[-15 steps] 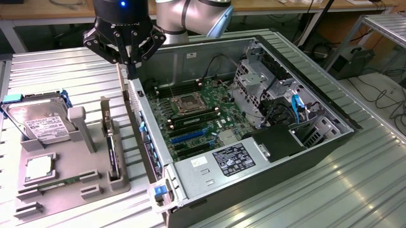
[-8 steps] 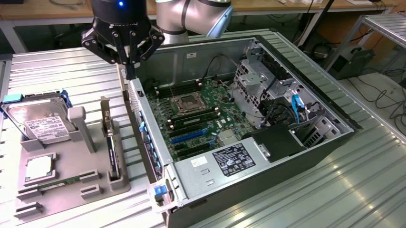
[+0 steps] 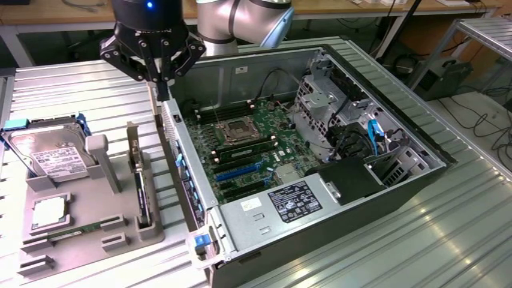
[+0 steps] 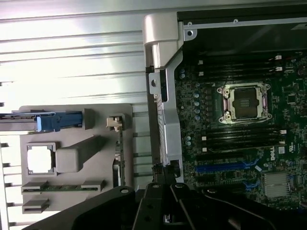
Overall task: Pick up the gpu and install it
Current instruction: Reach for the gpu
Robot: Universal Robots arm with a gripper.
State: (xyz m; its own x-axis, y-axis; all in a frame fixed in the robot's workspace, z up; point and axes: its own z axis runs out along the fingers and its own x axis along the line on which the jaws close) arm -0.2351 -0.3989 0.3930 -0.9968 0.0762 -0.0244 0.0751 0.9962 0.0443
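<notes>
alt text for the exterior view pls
A black robot gripper, fingers shut, hangs over the side wall of an open computer case with its motherboard exposed. To the exterior view's left, the gpu stands on edge in a grey holder tray with a hard drive.

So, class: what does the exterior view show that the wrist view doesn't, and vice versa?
Exterior view: a silver power supply with a black label, a blue cable and the robot's silver arm.
Wrist view: nothing new to name, just a straight-down angle.
Both: the black gripper, shut, above the computer case's silver wall; the grey tray; the thin dark gpu standing in it; the green motherboard with its square metal-framed processor socket.
</notes>
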